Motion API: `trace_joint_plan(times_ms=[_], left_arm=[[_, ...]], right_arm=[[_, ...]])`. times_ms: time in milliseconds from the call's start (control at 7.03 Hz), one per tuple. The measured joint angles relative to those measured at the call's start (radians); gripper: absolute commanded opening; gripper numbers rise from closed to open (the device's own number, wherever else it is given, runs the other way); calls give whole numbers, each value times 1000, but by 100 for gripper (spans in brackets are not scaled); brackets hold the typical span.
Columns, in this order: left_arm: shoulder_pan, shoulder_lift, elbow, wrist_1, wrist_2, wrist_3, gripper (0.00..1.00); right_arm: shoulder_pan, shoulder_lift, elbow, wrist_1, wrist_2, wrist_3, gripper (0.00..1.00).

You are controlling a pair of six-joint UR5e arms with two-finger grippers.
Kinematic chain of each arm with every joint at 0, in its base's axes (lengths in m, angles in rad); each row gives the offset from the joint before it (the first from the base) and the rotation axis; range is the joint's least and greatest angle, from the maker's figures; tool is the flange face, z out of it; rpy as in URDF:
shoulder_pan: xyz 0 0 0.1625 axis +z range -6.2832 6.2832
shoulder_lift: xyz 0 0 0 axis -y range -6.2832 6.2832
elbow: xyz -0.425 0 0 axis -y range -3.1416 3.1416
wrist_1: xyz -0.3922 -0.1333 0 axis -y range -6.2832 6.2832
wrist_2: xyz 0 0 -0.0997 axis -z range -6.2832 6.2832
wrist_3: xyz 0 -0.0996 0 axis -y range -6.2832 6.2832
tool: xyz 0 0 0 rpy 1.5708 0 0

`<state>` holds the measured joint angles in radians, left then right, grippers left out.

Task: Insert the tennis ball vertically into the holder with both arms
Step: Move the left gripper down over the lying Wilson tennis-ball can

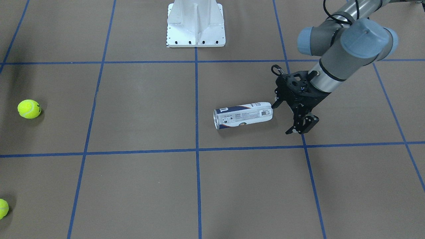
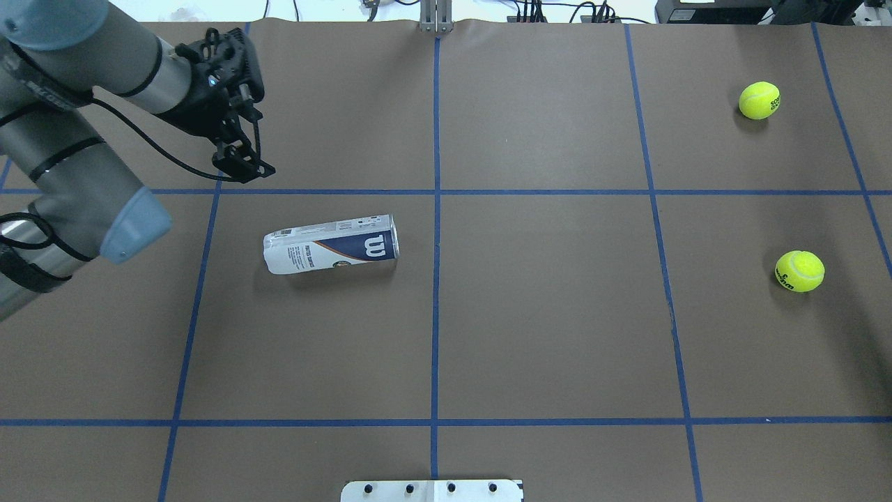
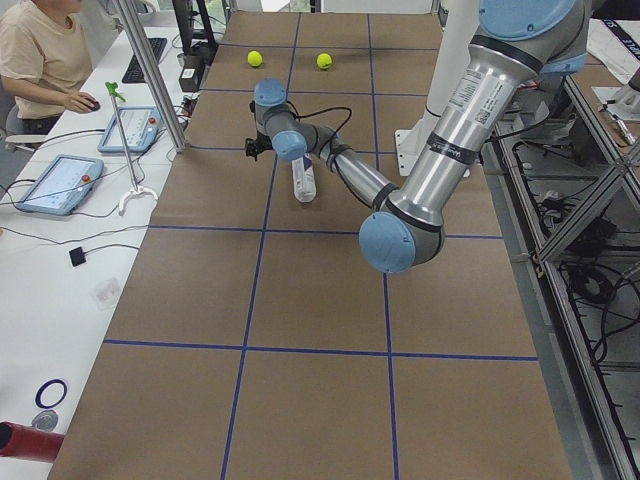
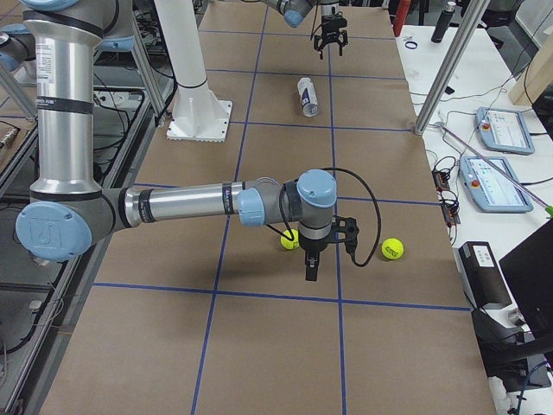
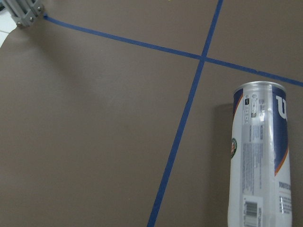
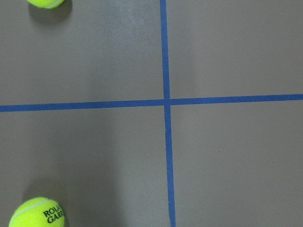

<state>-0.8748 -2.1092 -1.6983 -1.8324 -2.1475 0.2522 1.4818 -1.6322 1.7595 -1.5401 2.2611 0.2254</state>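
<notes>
1. The left gripper (image 1: 281, 119) is released: its jaws stand apart and hold nothing. In the front view it hangs right of centre, just beside the right-hand end of the holder (image 1: 243, 115). The overhead view shows it apart from the holder, further up the frame. This position suits a grasp at that end.

2. The holder lies on its side on the table (image 1: 142, 109), left of centre in the overhead view, with its silver rim toward the centre line. Judgement: it must be stood upright before a vertical insertion can be made, which explains the left arm's approach.

3. Contents: no ball shows at the rim end. The printed label covers most of the wall, so an empty tube cannot be confirmed.

4. The right gripper (image 4: 309, 270) shows only in the right side view, pointing down at the table. It is released and holds nothing.

5. Two balls (image 2: 759, 100) (image 2: 800, 270) rest at the right edge of the overhead view, well apart from the holder. The right gripper hangs near them, between the two, presumably to collect one.
</notes>
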Motion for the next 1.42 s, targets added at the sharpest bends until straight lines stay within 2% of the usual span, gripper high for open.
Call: trace_joint_plan(times_ms=[142,427,854,1138,1423], left_arm=[[70,-45,-22,119,88,49,100],[191,-103,-16,207,213,117,100],[243,-214,112,217,236,117,100],[247,-240,170,211,234,59,100],[252,-244,185,205,231,-29,100]], right_arm=[[0,0,0,0,0,0,100],[0,0,0,-1,0,2,100],[0,0,-1,-2,0,3,100],[0,0,-1,-1,1,4,100],[-1,1,-3,0,1,4,100]])
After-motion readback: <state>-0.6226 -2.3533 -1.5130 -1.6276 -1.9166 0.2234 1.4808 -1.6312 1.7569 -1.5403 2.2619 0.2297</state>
